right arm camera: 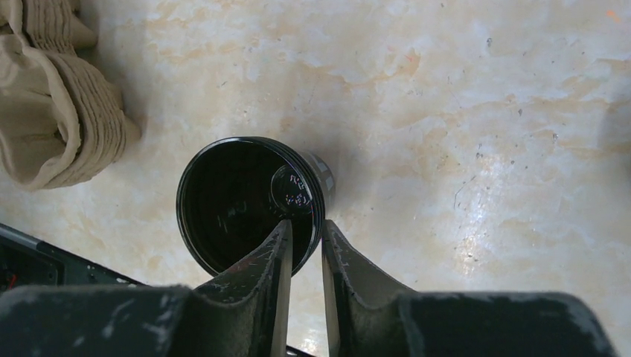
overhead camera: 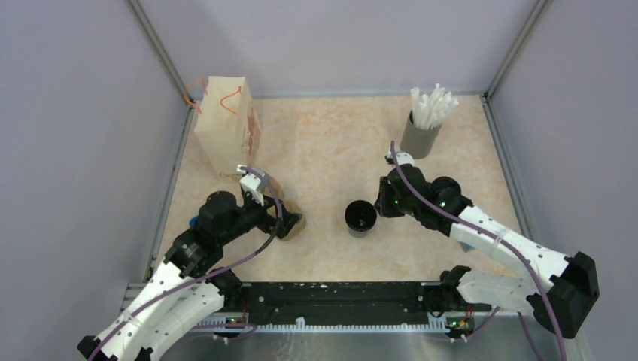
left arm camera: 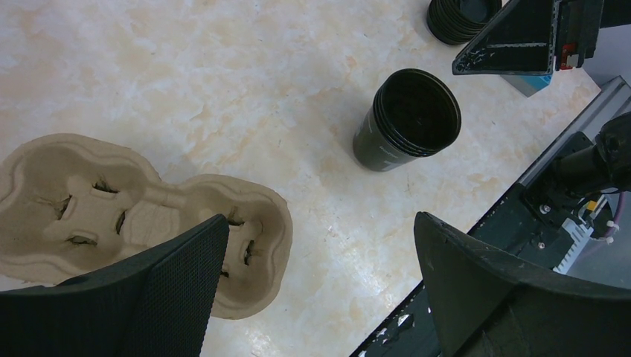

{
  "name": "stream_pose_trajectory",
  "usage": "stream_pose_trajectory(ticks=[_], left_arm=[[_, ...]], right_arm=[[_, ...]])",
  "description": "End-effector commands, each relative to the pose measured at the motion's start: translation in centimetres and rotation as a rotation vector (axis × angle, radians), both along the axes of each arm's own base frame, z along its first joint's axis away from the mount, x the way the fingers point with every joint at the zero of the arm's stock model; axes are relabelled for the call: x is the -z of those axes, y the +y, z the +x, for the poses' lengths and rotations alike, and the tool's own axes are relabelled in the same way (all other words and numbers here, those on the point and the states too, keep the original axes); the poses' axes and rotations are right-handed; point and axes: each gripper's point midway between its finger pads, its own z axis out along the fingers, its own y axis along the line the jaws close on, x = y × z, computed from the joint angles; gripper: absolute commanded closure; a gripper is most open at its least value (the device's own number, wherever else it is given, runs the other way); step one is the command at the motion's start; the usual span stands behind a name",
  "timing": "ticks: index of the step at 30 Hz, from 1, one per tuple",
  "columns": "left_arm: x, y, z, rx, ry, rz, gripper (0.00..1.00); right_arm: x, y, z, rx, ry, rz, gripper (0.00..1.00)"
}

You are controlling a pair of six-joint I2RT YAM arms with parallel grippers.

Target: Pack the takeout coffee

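Right wrist view shows the black cup [right arm camera: 245,201] standing mouth-up directly beneath the right gripper [right arm camera: 305,236]. The gripper's fingers [right arm camera: 271,260] are drawn narrow and hover just above and beside the cup's rim, with a slim gap between them. Beyond that hand's fingertips and off to one side sits the pulp cup carrier [right arm camera: 59,119], close to the cup but apart from it.

From the left wrist, the left gripper [left arm camera: 320,222] is spread wide and holds nothing. One finger hangs over the near end of the carrier and the other over bare table [overhead camera: 323,143]. I cannot tell whether that finger touches the pulp. The cup lies ahead of this hand, past its open gap, with the tip of the right gripper just beside its rim. A second dark stack [left arm camera: 461,15] sits farther out, at the edge of that picture.

From overhead, the two hands face each other across the middle of the table, with the carrier under the left and the cup under the right. A brown paper bag [overhead camera: 224,124] stands upright beyond the left hand. A grey holder [overhead camera: 419,135] full of white straws [overhead camera: 435,104] stands beyond the right hand
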Motion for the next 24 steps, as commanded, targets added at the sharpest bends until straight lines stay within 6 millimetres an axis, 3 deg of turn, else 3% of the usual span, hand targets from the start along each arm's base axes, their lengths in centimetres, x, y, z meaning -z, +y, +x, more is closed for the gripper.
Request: stream_pose_trajectory(ticks=[1, 9, 15, 24], left_arm=[[-1.0, -0.3, 0.1, 0.010, -0.023, -0.034, 0.01], [-1.4, -0.3, -0.1, 0.011, -0.036, -0.043, 0.01], [-1.3, -0.3, -0.1, 0.016, -0.037, -0.043, 0.01], [-1.3, -0.3, 0.0, 0.012, -0.035, -0.042, 0.01]], right_arm=[[-2.1, 1.4, 0.4, -0.058, -0.031, 0.011, 0.77], [-1.4, -0.1, 2.2, -0.047, -0.040, -0.194, 0.75], [-0.7, 1.5, 2.7, -0.111, -0.016, -0.206, 0.75], [0.6, 1.5, 3.2, -0.119, -0.004, -0.249, 0.77]])
